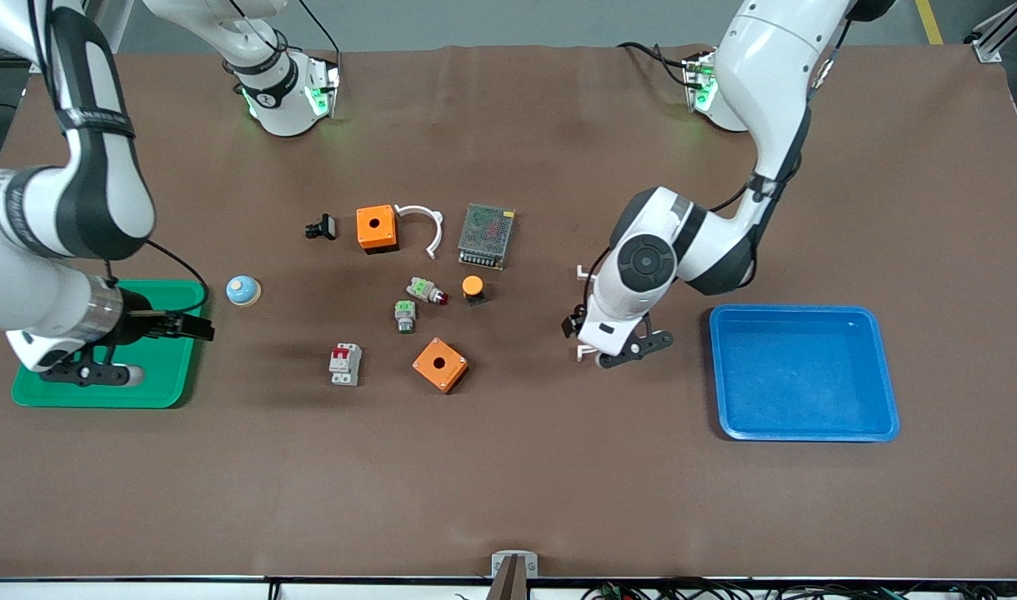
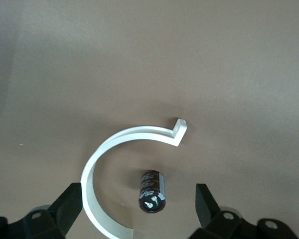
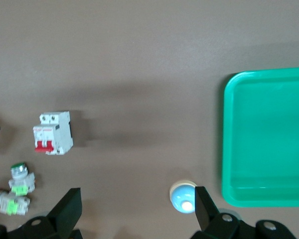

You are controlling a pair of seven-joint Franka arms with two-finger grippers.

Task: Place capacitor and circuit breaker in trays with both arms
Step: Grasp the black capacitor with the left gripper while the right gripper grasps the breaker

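Capacitor [image 2: 152,191] looks light, slick, prone to rolling; I'd pinch its barrel; both my grippers, left [image 2: 139,209] and right [image 3: 134,211], gape empty.

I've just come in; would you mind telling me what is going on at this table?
Two arms are set to pick up parts, and neither holds anything yet. The left gripper hangs open over the capacitor, which lies on the table inside the curve of a white clip. The right gripper is open over the table beside the green tray, and the circuit breaker lies untouched on the table.
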